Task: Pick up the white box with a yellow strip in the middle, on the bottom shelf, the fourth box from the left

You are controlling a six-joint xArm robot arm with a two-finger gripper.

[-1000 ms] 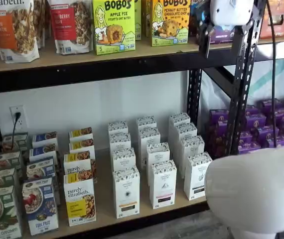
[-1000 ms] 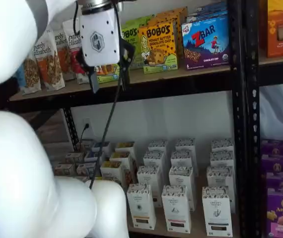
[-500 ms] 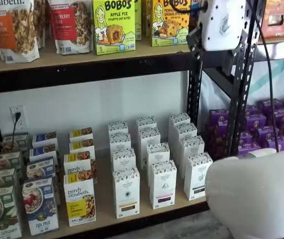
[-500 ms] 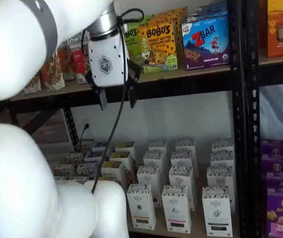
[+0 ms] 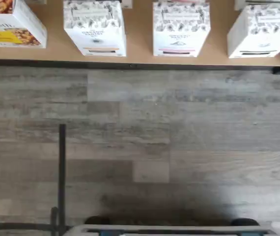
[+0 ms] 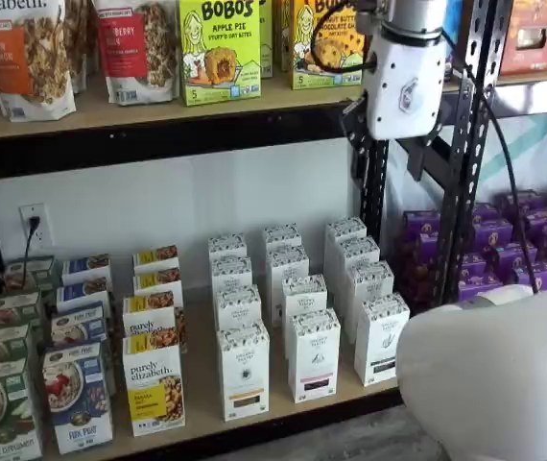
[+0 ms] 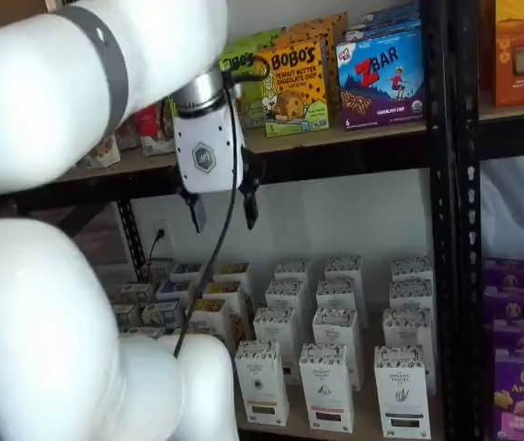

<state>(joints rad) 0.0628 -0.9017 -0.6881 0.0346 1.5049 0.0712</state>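
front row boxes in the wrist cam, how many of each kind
white box with a yellow strip: 1
white box with a pink band: 1
white box with a dark band: 1
purely elizabeth box: 1
total: 4

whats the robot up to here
A white robot arm is working in front of stocked shelves. Its gripper hangs open and empty in mid-air, level with the gap below the upper shelf. The likely target is the white box with a yellow strip at the front of its row on the bottom shelf, beside similar cartons with pink and dark bands. Nothing has been picked yet; the gripper is well above the box, and every carton stands upright in its row.
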